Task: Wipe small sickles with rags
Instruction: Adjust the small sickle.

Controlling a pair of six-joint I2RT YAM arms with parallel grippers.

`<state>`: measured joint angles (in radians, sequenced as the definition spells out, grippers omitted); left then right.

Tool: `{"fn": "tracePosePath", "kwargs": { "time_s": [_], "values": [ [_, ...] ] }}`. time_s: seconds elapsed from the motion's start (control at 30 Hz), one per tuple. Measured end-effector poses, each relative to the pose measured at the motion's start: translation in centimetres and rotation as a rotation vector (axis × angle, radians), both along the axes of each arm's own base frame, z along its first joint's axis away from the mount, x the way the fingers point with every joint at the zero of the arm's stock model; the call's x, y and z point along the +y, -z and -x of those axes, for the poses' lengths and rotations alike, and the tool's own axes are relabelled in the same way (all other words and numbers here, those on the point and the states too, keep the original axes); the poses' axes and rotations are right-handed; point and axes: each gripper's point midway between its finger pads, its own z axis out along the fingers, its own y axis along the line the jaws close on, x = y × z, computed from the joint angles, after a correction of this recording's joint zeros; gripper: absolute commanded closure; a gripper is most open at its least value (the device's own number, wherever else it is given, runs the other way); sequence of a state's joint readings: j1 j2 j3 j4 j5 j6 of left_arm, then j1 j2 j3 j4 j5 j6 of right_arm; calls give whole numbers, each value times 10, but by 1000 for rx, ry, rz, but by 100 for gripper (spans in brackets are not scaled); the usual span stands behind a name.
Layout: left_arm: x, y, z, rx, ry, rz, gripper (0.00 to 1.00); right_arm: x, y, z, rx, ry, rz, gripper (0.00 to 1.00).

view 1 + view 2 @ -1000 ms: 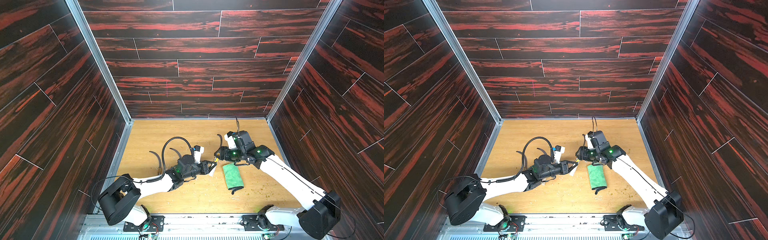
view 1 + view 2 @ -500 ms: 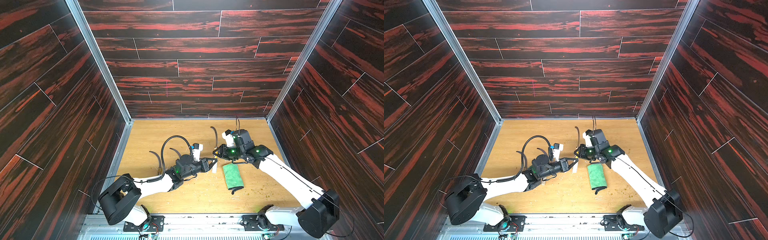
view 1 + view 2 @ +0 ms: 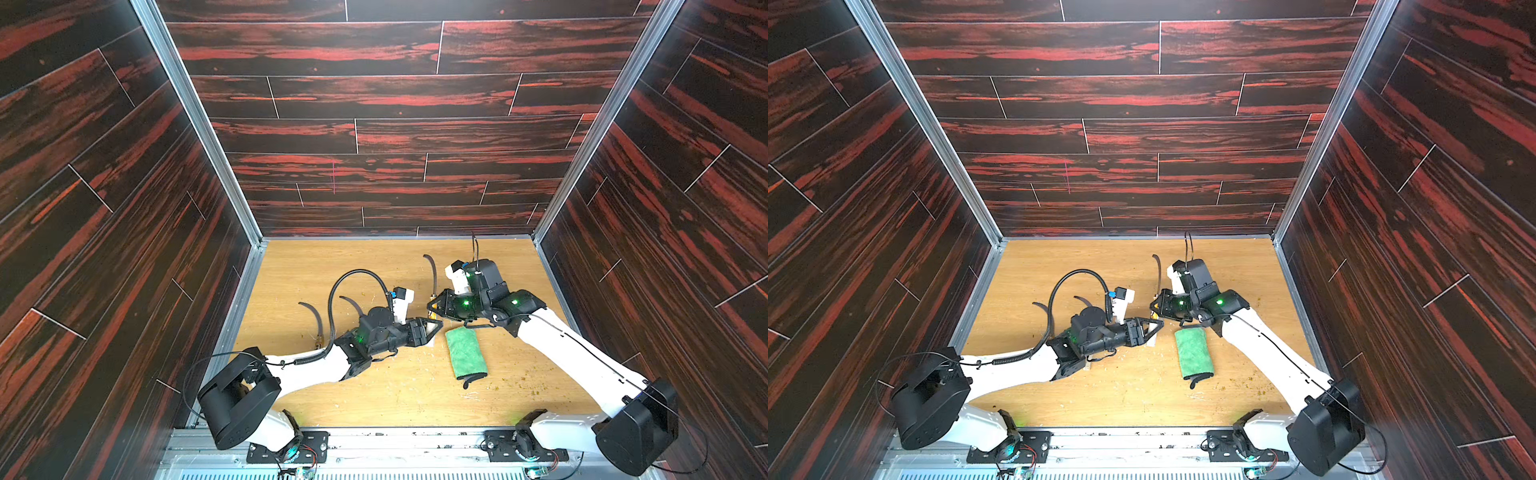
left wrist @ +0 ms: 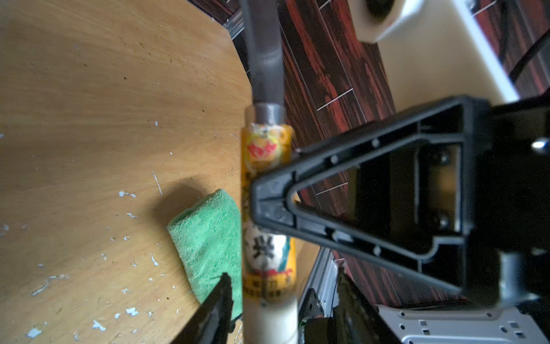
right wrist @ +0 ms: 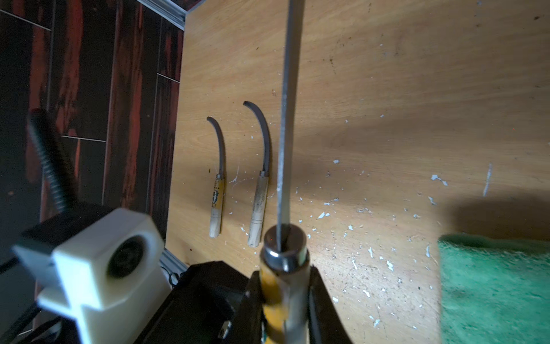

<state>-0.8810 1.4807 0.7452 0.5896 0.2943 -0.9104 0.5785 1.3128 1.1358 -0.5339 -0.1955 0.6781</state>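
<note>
Top views show both grippers meeting mid table (image 3: 332, 266), but not the grips. R wrist cam does: right gripper (image 5: 284, 277) is pinched tight on the held sickle (image 5: 287, 125), on its yellow label, blade pointing far. L wrist cam: left gripper (image 4: 282, 274) jaws stand loose round the pale handle end, gaps both sides. Rag (image 3: 465, 353) lies flat just near of them, a bit right. Left sickle (image 5: 218, 178) and middle sickle (image 5: 262, 184) lie on the left. Top views give little more than their blades; R wrist cam shows the handles too.
</note>
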Motion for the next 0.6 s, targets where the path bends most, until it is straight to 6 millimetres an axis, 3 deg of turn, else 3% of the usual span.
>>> {"fn": "tracePosePath", "kwargs": {
  "time_s": [0.13,0.43,0.53,0.6],
  "values": [
    [-2,2,1,-12,9,-49,42,0,0,0,12,11,-7,99],
    [-12,21,-7,0,17,-118,56,5,-2,4,43,13,-41,99],
    [-15,24,-8,6,24,-127,75,5,-2,4,43,15,-38,98],
    [-16,22,-8,1,24,-129,93,5,-1,4,42,19,-34,95]
  ]
}}
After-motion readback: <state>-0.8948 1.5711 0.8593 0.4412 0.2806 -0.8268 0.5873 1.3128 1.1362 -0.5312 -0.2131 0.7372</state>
